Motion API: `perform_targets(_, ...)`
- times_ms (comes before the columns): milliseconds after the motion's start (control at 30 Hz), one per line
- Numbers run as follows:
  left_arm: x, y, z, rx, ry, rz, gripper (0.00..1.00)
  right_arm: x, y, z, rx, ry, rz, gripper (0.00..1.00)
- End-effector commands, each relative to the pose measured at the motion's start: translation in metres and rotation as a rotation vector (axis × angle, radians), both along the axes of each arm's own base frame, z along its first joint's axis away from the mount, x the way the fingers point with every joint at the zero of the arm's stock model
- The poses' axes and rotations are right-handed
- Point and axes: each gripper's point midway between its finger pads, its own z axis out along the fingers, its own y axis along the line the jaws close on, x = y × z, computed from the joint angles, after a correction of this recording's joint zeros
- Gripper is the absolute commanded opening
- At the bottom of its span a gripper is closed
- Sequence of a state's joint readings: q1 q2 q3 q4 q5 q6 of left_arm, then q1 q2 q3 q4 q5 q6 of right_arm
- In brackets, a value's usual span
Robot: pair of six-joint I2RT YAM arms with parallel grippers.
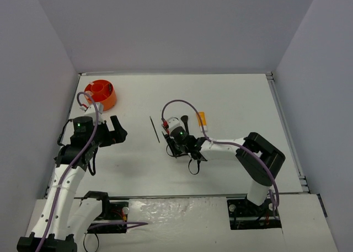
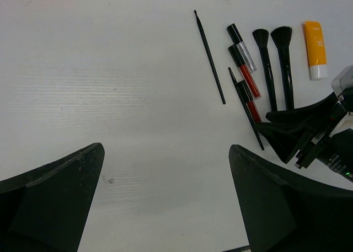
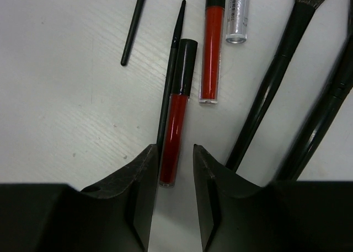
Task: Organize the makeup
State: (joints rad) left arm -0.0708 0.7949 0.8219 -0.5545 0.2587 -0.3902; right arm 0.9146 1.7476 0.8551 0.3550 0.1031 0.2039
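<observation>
The makeup lies in a row at mid-table. My right gripper (image 3: 174,148) is low over a red gloss tube (image 3: 175,125) with a black cap, and the tube's lower end sits between the narrowed jaws. The tube lies against the left finger (image 3: 144,169), with a gap showing on the right side. A thin black liner (image 3: 171,70) lies against the tube. Beside them are a second red tube (image 3: 212,59), a clear glitter tube (image 3: 237,15), two black brushes (image 3: 270,92) and an orange-white tube (image 2: 315,49). My left gripper (image 2: 165,169) hangs wide open over bare table.
The orange round holder (image 1: 100,94) stands at the far left, behind the left arm. A thin black pencil (image 1: 154,129) lies alone between the two grippers. From the left wrist view, the right gripper (image 2: 309,130) sits at the near end of the row.
</observation>
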Motion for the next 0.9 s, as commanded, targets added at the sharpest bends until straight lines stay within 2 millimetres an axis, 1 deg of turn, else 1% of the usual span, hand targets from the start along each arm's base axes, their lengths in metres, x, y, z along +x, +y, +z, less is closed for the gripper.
perform_targets(0, 0.009, -0.002, 0.024, 0.005, -0.085, -0.029, 0.95, 0.020, 0.005, 0.018, 0.036, -0.062, -0.037, 0.25)
perform_targets(300, 0.009, -0.004, 0.021, -0.001, -0.073, -0.038, 0.95, 0.021, -0.001, 0.009, 0.018, -0.052, -0.040, 0.17)
perform_targets(367, 0.010, -0.005, 0.022, -0.006, -0.076, -0.041, 0.95, 0.022, 0.000, 0.009, 0.017, -0.048, -0.035, 0.13)
perform_targets(400, 0.010, -0.007, 0.022, -0.013, -0.074, -0.044, 0.95, 0.022, 0.000, 0.010, 0.017, -0.051, -0.034, 0.09)
perform_targets(467, 0.011, -0.012, 0.021, -0.042, -0.068, -0.057, 0.95, 0.023, 0.001, 0.016, 0.025, -0.062, -0.027, 0.04)
perform_targets(533, 0.012, -0.023, 0.024, -0.105, -0.063, -0.079, 0.95, 0.023, 0.004, 0.031, 0.042, -0.082, -0.011, 0.00)
perform_targets(600, 0.015, -0.033, 0.026, -0.177, -0.050, -0.091, 0.96, 0.023, 0.008, 0.051, 0.078, -0.113, 0.007, 0.00)
perform_targets(633, 0.017, -0.039, 0.031, -0.229, -0.055, -0.087, 0.96, 0.022, 0.011, 0.064, 0.106, -0.135, 0.017, 0.00)
perform_targets(667, 0.017, -0.043, 0.031, -0.244, -0.049, -0.098, 0.95, 0.020, 0.012, 0.073, 0.123, -0.150, 0.027, 0.00)
perform_targets(767, 0.028, -0.065, 0.051, -0.334, -0.101, -0.124, 0.95, 0.015, 0.024, 0.121, 0.240, -0.255, 0.073, 0.00)
perform_targets(833, 0.030, -0.079, 0.053, -0.336, -0.093, -0.155, 0.96, 0.008, 0.026, 0.139, 0.285, -0.312, 0.097, 0.00)
perform_targets(867, 0.033, -0.084, 0.059, -0.337, -0.105, -0.164, 0.96, 0.007, 0.029, 0.149, 0.322, -0.338, 0.110, 0.00)
